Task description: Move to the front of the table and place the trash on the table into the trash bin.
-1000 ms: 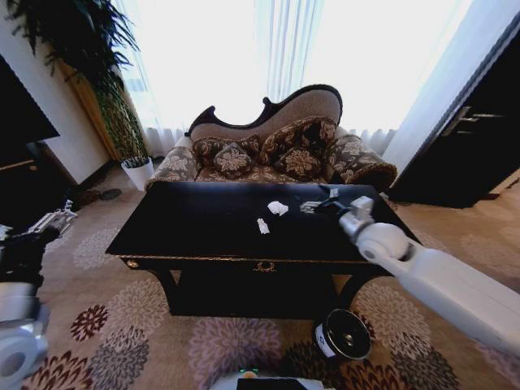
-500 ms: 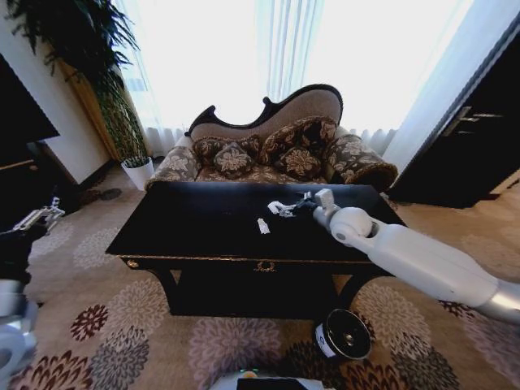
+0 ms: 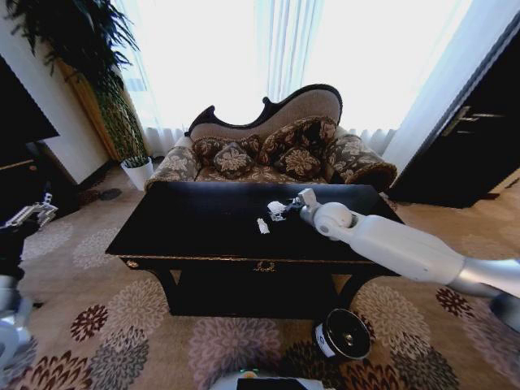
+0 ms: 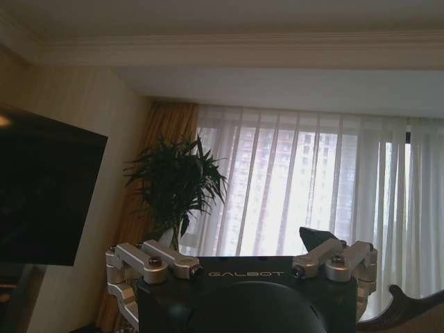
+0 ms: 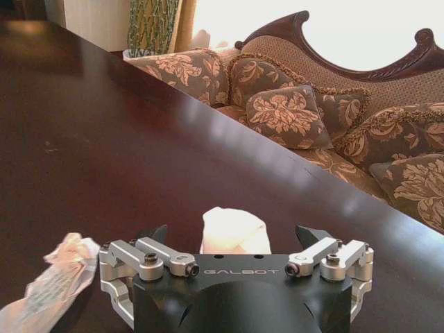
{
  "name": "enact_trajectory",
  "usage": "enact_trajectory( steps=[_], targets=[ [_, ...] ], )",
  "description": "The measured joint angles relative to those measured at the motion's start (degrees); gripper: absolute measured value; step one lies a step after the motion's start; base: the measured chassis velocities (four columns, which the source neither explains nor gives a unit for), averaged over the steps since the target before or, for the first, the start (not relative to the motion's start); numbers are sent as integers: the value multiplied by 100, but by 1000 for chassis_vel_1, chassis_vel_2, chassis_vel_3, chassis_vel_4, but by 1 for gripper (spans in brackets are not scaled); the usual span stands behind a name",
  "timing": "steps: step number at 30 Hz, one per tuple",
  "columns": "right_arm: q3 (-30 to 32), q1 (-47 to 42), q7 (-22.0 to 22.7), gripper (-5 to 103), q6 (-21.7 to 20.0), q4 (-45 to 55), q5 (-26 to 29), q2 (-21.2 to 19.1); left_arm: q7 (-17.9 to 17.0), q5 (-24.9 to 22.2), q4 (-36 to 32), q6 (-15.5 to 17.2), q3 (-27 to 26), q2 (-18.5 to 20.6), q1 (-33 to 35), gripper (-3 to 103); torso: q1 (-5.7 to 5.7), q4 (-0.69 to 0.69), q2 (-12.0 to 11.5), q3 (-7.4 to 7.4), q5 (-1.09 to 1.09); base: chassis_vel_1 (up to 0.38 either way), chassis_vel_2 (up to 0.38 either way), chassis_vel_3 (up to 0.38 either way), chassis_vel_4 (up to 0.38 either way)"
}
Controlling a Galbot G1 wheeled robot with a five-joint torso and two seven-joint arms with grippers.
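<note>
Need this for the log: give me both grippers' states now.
Left gripper: open, holding nothing, parked at the robot's left.
Right gripper: open, straddling the paper wad on the table, not gripping it.

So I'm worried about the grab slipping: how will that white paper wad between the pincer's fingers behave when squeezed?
The paper wad looks crumpled and puffy, so it will probably crush and give rather than resist. It seems light, so the open right pincer might nudge it across the glossy table before gripping. Its lumpy shape makes rolling unlikely.
</note>
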Motion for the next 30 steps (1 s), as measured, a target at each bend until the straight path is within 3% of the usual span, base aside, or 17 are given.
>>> enact_trajectory(
  steps=[6, 9, 11, 18, 24, 30],
  targets=[
    [-75, 24, -156, 101, 49, -211, -205, 114, -1, 4, 50, -1, 12, 20, -26, 100, 0, -1, 0, 0, 0, 0, 0, 0, 0],
    [-74, -22, -251, 88, 86, -285, -332, 137, -1, 23, 68, -1, 35, 20, -40, 100, 0, -1, 0, -1, 0, 0, 0, 0, 0],
    [-73, -36, -273, 88, 102, -302, -358, 138, -1, 27, 74, -1, 42, 20, -45, 100, 0, -1, 1, -1, 0, 0, 0, 0, 0],
    [-8, -120, -378, 54, 144, -316, -420, 83, -1, 75, 87, -1, 109, 6, -69, 100, 0, -1, 1, -1, 0, 0, 0, 0, 0],
    [119, -255, -459, 39, 167, -244, -443, -11, -1, 85, 84, -1, 120, 5, -74, 100, 0, -1, 1, -1, 0, 0, 0, 0, 0],
    [645, -808, -636, 12, 273, 128, -491, -308, -4, 67, 29, -1, 105, -1, -34, 100, 0, -1, 1, 0, 2, 0, 0, 0, 0]
  ],
)
